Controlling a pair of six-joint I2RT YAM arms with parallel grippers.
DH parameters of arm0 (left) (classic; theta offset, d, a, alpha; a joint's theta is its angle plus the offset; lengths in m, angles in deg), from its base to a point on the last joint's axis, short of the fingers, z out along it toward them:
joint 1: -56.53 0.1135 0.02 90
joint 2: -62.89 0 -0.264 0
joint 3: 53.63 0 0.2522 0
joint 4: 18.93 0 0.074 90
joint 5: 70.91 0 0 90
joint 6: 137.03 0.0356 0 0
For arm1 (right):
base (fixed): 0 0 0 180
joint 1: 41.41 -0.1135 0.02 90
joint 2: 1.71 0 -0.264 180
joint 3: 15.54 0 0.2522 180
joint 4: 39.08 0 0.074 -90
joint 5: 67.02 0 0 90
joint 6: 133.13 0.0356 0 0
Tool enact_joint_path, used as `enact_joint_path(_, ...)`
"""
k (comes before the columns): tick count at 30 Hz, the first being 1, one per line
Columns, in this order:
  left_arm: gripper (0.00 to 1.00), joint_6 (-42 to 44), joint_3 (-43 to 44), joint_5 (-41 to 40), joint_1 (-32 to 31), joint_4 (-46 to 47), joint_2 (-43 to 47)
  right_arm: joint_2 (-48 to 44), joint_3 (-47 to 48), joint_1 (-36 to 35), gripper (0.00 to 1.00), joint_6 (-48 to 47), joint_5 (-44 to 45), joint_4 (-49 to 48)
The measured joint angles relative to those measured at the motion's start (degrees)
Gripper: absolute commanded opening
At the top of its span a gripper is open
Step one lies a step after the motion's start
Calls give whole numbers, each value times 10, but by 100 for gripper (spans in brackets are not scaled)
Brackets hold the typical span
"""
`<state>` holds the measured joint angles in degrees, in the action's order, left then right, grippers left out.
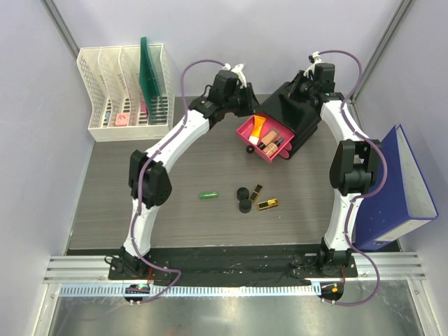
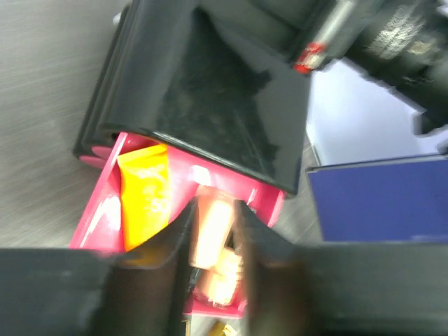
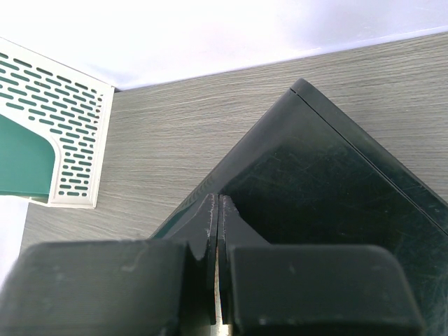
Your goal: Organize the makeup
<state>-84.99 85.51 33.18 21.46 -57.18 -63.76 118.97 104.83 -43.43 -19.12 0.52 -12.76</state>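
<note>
nearest you, on the near side of the pink drawer [image 1: 246, 133], five pieces wait on the table: the green tube [image 1: 208, 195], two black compacts [image 1: 243, 194] and two gold-black sticks [image 1: 267, 204]. in the drawer lie the orange tube [image 2: 143, 189] and two beige bottles [image 2: 213, 227]. your left gripper [image 2: 213, 210] hangs at the drawer, jaws a bottle's width apart. one bottle shows in the gap but seems to lie beyond the tips, so i judge nothing held. lift clear of the drawer wall before swinging to the sticks. beyond the drawer, your right gripper [image 3: 215, 210] is closed on nothing, over the black box [image 3: 329, 196].
</note>
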Motion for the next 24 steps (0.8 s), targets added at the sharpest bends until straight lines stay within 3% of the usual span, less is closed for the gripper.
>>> enact_joint_path(5, 0, -2, -59, 0, 11, 10, 74, 0, 0, 0, 1, 0, 0, 0)
enact_joint_path(10, 0, -5, -172, 0, 26, 7, 135, 1, 2, 0, 1, 0, 0, 0)
enact_joint_path(17, 0, -9, -329, 5, 33, -10, 146, 1, 2, 0, 1, 0, 0, 0)
enact_joint_path(24, 0, -24, -347, 44, 32, -14, 140, 1, 2, 0, 1, 0, -1, 0)
